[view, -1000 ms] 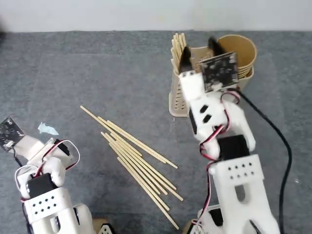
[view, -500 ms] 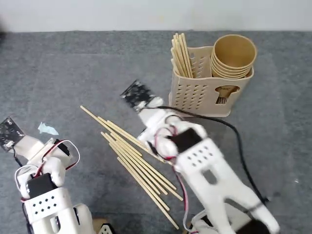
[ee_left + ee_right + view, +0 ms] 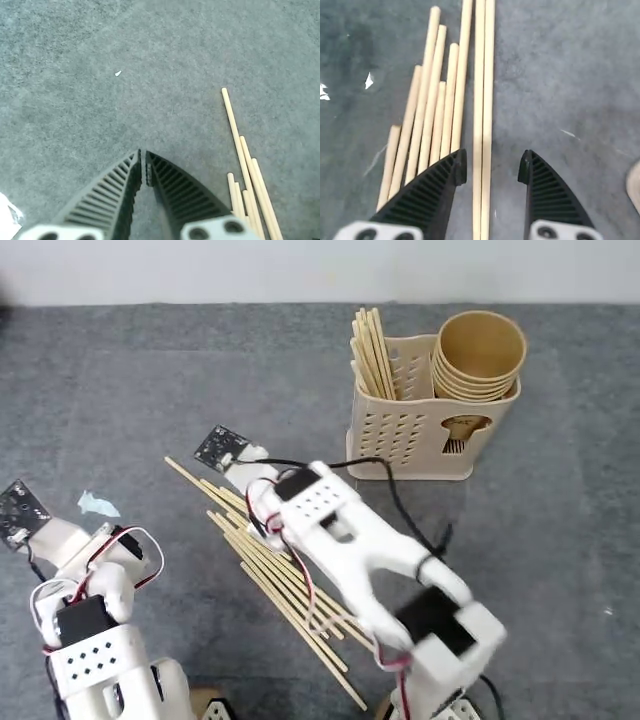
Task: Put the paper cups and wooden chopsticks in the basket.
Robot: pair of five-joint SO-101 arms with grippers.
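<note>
Basket (image 3: 410,430) stands upright near the far edge of the desk (image 3: 560,540), right of the middle; it has two compartments. A stack of paper cups (image 3: 482,350) sits in the right compartment, mouths up. A bunch of upright chopsticks (image 3: 372,350) fills the left compartment, tips above the rim.

Desk middle: loose chopsticks (image 3: 290,580) lie flat in a slanted fan that runs from left of centre toward the near edge. Most touch side by side, and all are well apart from the basket.

From the near edge, the right arm (image 3: 340,530) stretches across the fan, wrist over the far-left end of the sticks. State of right pincer (image 3: 492,156): jaws parted, low over the desk, straddling two long sticks (image 3: 482,75) that lie touching each other, with room to spare on both sides. Nothing is gripped. A group of other stick ends (image 3: 432,100) lies just beside one jaw, outside the gap.

At the near left corner, the left arm (image 3: 85,610) sits folded. State of left pincer (image 3: 143,156): jaws closed tip to tip, empty, pointing at the desk. A few chopstick tips (image 3: 240,150) lie off to its side, not touching it. A pale paper scrap (image 3: 98,505) lies on the desk just beside the left arm.
</note>
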